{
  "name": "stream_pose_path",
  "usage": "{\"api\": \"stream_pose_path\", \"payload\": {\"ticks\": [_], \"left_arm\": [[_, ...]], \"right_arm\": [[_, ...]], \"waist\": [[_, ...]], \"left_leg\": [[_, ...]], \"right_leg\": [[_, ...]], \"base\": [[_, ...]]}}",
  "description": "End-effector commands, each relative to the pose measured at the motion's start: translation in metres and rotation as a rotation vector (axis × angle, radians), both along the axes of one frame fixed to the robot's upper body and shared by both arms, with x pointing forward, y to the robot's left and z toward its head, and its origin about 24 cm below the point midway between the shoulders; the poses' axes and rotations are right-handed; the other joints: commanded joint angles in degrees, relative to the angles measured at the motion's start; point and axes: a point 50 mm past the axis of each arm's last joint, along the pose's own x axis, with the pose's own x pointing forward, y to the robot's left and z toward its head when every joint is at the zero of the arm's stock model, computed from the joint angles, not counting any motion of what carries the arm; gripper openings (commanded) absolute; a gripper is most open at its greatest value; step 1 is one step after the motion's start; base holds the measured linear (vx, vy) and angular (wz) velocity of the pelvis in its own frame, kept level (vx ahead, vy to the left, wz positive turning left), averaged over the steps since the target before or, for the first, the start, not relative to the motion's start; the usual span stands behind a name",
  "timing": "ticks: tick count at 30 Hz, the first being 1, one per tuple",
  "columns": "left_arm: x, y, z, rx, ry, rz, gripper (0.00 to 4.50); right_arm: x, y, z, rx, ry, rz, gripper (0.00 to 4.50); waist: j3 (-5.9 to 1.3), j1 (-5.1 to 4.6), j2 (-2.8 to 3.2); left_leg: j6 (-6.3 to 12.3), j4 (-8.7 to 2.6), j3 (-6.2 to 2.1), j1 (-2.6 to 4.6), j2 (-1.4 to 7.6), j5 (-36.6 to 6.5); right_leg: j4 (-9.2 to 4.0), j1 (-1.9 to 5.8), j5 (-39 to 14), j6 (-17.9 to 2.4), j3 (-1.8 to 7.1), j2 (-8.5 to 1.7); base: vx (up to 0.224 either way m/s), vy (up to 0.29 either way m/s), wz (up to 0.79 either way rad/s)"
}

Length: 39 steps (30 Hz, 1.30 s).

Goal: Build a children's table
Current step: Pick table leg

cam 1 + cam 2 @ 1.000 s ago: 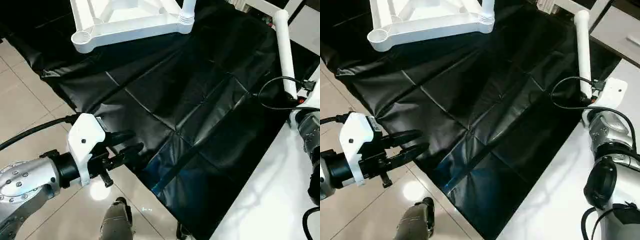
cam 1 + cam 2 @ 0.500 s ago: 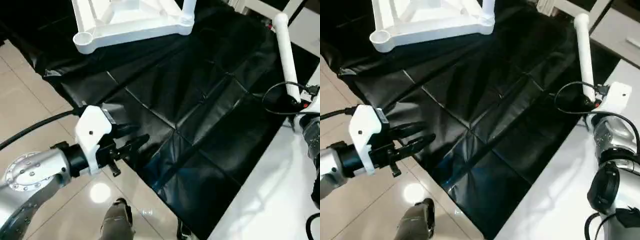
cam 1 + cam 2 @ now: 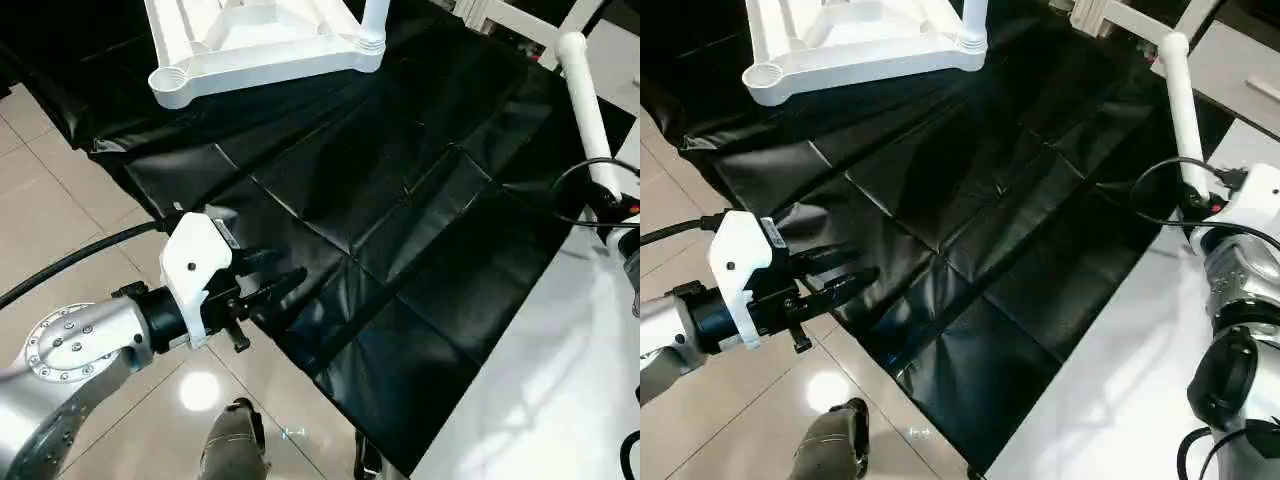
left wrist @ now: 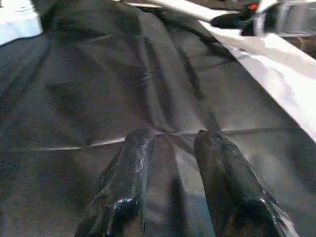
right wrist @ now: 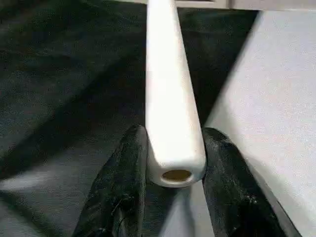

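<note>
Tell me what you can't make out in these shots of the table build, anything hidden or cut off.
- Tabletop: head views, cut by the top edge; only one side with two corner sockets shows.
- Fitted leg: head views, cut by the top edge just above its socket.
- Held leg: right wrist view, far end runs out of the top edge.
- Right gripper: head views, fingers hidden behind the wrist camera and cable.
- Left gripper: open over the black sheet; contact unclear.

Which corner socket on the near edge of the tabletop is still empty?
The left corner socket: its round hole is open, while the right one already has a leg standing in it.
</note>
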Motion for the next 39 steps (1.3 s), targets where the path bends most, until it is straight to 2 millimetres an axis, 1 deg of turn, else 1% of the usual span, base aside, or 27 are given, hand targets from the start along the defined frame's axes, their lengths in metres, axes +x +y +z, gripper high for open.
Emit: {"api": "stream_pose_path", "payload": {"ticks": [1,2,4,5,7,9,12,13,15,16,17,18,19,20,21,23,24,25,27,28,30,32,33,34,36,37,39], "left_arm": [[0.001,0.002,-0.001,0.004,-0.007,0.027,1.72],[0.004,0.002,-0.003,0.000,-0.015,0.041,1.72],[0.005,0.001,-0.003,-0.006,-0.016,0.044,1.72],[0.008,0.000,-0.004,-0.020,-0.020,0.044,1.72],[0.009,-0.001,-0.005,-0.023,-0.020,0.044,1.72],[0.011,-0.004,-0.007,-0.030,-0.023,0.033,1.72],[0.013,-0.007,-0.009,-0.037,-0.023,0.030,1.72],[0.015,-0.007,-0.010,-0.038,-0.025,0.034,1.72],[0.018,-0.007,-0.012,-0.036,-0.031,0.044,1.72],[0.019,-0.006,-0.013,-0.035,-0.033,0.048,1.72],[0.024,-0.004,-0.014,-0.027,-0.043,0.052,1.72],[0.027,-0.004,-0.014,-0.026,-0.048,0.052,1.72],[0.030,-0.004,-0.013,-0.025,-0.052,0.053,1.72],[0.032,-0.005,-0.013,-0.027,-0.054,0.050,1.72],[0.034,-0.007,-0.013,-0.029,-0.058,0.044,1.72],[0.037,-0.010,-0.014,-0.038,-0.063,0.033,1.72],[0.038,-0.012,-0.015,-0.043,-0.061,0.026,1.72],[0.038,-0.012,-0.015,-0.043,-0.061,0.026,1.72],[0.038,-0.017,-0.018,-0.063,-0.055,0.018,1.72],[0.038,-0.017,-0.021,-0.059,-0.050,0.023,1.72],[0.040,-0.015,-0.027,-0.048,-0.039,0.043,1.72],[0.041,-0.015,-0.030,-0.045,-0.034,0.052,1.72],[0.041,-0.015,-0.030,-0.045,-0.033,0.054,1.72],[0.042,-0.015,-0.031,-0.045,-0.033,0.054,1.72],[0.040,-0.017,-0.034,-0.042,-0.028,0.057,1.72],[0.040,-0.017,-0.035,-0.041,-0.029,0.059,1.72],[0.040,-0.018,-0.036,-0.040,-0.030,0.062,1.72]], "right_arm": [[-0.006,-0.011,0.014,-0.007,-0.094,0.003,1.18],[-0.009,-0.012,0.013,0.017,-0.136,0.034,1.18],[-0.010,-0.012,0.012,0.024,-0.150,0.047,1.18],[-0.014,-0.012,0.008,0.024,-0.170,0.068,1.18],[-0.016,-0.013,0.007,0.024,-0.174,0.070,1.18],[-0.023,-0.016,0.001,0.016,-0.180,0.079,1.18],[-0.028,-0.017,-0.004,0.014,-0.182,0.103,1.18],[-0.033,-0.016,-0.008,0.016,-0.185,0.133,1.18],[-0.042,-0.015,-0.016,0.011,-0.178,0.186,1.18],[-0.044,-0.014,-0.019,0.007,-0.174,0.204,1.18],[-0.057,-0.006,-0.030,0.004,-0.147,0.322,1.18],[-0.062,-0.001,-0.033,0.004,-0.134,0.385,1.18],[-0.065,0.003,-0.035,0.005,-0.125,0.427,1.18],[-0.066,0.006,-0.035,-0.001,-0.119,0.456,1.18],[-0.067,0.008,-0.035,-0.002,-0.111,0.480,1.18],[-0.073,0.011,-0.038,-0.021,-0.079,0.533,1.18],[-0.076,0.012,-0.040,-0.034,-0.060,0.548,1.18],[-0.076,0.012,-0.040,-0.034,-0.060,0.548,1.18],[-0.083,0.014,-0.045,-0.074,-0.016,0.566,1.18],[-0.085,0.017,-0.045,-0.078,-0.009,0.574,1.18],[-0.086,0.026,-0.047,-0.091,0.002,0.583,1.18],[-0.085,0.036,-0.048,-0.089,0.008,0.604,1.18],[-0.084,0.041,-0.049,-0.089,0.010,0.615,1.18],[-0.084,0.043,-0.049,-0.089,0.011,0.620,1.18],[-0.080,0.059,-0.054,-0.106,0.019,0.644,1.18],[-0.079,0.063,-0.056,-0.111,0.021,0.650,1.18],[-0.079,0.067,-0.058,-0.116,0.026,0.648,1.18]], "waist": [[-7.66,0.06,-1.04],[-7.85,0.07,-0.83],[-7.87,0.08,-0.88],[-8.11,0.13,-0.35],[-8.13,0.22,-0.53],[-8.19,0.29,-0.44],[-8.64,0.19,-0.46],[-8.60,0.10,-0.64],[-9.05,0.06,-0.50],[-9.10,0.08,-0.54],[-9.46,0.08,-0.71],[-10.05,0.12,-0.15],[-9.93,-0.04,-0.31],[-10.47,-0.12,-0.06],[-10.34,-0.35,-0.38],[-10.77,-0.69,-0.07],[-10.85,-0.73,-0.14],[-10.91,-0.84,-0.25],[-10.70,-1.06,0.03],[-10.85,-1.13,-0.05],[-10.81,-1.25,-0.12],[-10.64,-1.73,-0.30],[-10.55,-1.78,-0.17],[-10.55,-1.93,-0.30],[-10.55,-2.27,-0.59],[-10.50,-2.34,-0.39],[-10.33,-2.70,-0.58]], "left_leg": [[8.22,-2.90,1.13,1.06,-0.57,-1.4],[8.46,-2.82,1.12,1.17,-0.42,-1.7],[8.46,-2.79,1.10,1.15,-0.41,-1.7],[8.22,-2.72,1.08,1.30,-0.33,-2.5],[8.08,-2.72,1.14,1.33,-0.28,-3.0],[7.39,-2.70,1.14,1.33,-0.27,-4.6],[6.31,-2.80,1.03,1.23,-0.27,-6.1],[6.03,-2.89,1.00,1.08,-0.31,-6.9],[5.73,-2.95,0.95,1.27,-0.27,-7.9],[5.61,-3.00,0.96,1.38,-0.19,-8.3],[5.73,-3.02,0.96,1.28,-0.36,-7.5],[6.08,-2.98,0.84,1.52,-0.22,-6.6],[6.18,-3.14,0.86,1.29,-0.21,-6.9],[5.57,-3.15,0.73,1.35,-0.15,-7.8],[5.30,-3.28,0.83,1.26,-0.21,-8.6],[3.82,-3.42,0.74,1.36,-0.18,-11.0],[3.59,-3.41,0.83,1.44,-0.16,-11.6],[3.30,-3.47,0.80,1.38,-0.21,-12.4],[2.58,-3.71,0.77,1.32,-0.19,-13.9],[2.32,-3.68,0.77,1.55,-0.20,-15.2],[1.87,-3.95,0.56,1.29,-0.28,-16.0],[1.05,-4.19,0.24,1.12,-0.45,-18.0],[0.76,-4.29,0.12,1.14,-0.49,-18.5],[0.45,-4.32,0.01,1.22,-0.56,-19.0],[0.35,-4.63,-0.06,1.27,-0.51,-18.8],[0.46,-4.91,-0.10,1.36,-0.43,-18.5],[0.53,-5.20,-0.11,1.44,-0.39,-19.3]], "right_leg": [[-2.11,4.61,-2.0,-18.5,0.58,-0.63],[-2.09,4.60,-2.6,-18.7,0.64,-0.73],[-2.17,4.52,-3.4,-19.0,0.55,-0.70],[-2.16,4.48,-4.4,-19.1,0.60,-0.78],[-2.31,4.40,-4.7,-19.2,0.60,-0.72],[-2.52,4.33,-7.1,-18.9,0.62,-0.89],[-2.69,4.51,-9.5,-18.0,0.59,-0.93],[-2.98,4.51,-10.8,-17.1,0.57,-0.91],[-3.13,4.53,-12.3,-16.1,0.59,-0.94],[-3.34,4.30,-13.2,-15.3,0.62,-0.91],[-3.41,4.54,-12.7,-14.3,0.66,-0.74],[-3.13,4.43,-11.0,-14.0,0.70,-0.61],[-3.38,4.41,-11.2,-13.8,0.58,-0.51],[-3.32,4.51,-12.6,-13.6,0.47,-0.58],[-3.68,4.43,-13.9,-13.4,0.44,-0.55],[-4.03,4.42,-18.3,-12.3,0.49,-0.81],[-4.27,4.31,-19.2,-11.9,0.55,-0.87],[-4.43,4.21,-20.7,-11.3,0.51,-0.84],[-4.91,3.92,-23.8,-9.6,0.55,-0.82],[-5.15,3.74,-25.4,-9.0,0.54,-0.78],[-5.39,3.77,-27.6,-7.4,0.42,-0.74],[-5.83,3.61,-32.4,-5.0,0.13,-0.76],[-6.01,3.55,-33.6,-4.4,0.03,-0.81],[-6.28,3.44,-35.0,-3.7,-0.11,-0.85],[-6.62,3.50,-35.0,-3.4,-0.36,-0.89],[-6.71,3.47,-34.0,-3.5,-0.40,-0.86],[-7.03,3.50,-34.0,-3.6,-0.59,-0.78]], "base": [[0.000,0.000,0.00],[0.000,0.000,0.00],[0.000,0.000,0.00],[0.000,0.000,0.00],[0.000,0.000,0.00],[0.000,0.000,0.00],[0.000,0.000,0.00],[0.000,0.000,0.00],[0.000,0.000,0.00],[0.000,0.000,0.00],[0.000,0.000,0.00],[0.000,0.000,0.00],[0.000,0.000,0.00],[0.000,0.000,0.00],[0.000,0.000,0.00],[0.000,0.000,0.00],[0.000,0.000,0.00],[0.000,0.000,0.00],[0.000,0.000,0.00],[0.000,0.000,0.00],[0.000,0.000,0.00],[0.000,0.000,0.00],[0.000,0.000,0.00],[0.000,0.000,0.00],[0.000,0.000,0.00],[-0.053,0.018,-0.06],[-0.054,0.021,-0.06]]}}
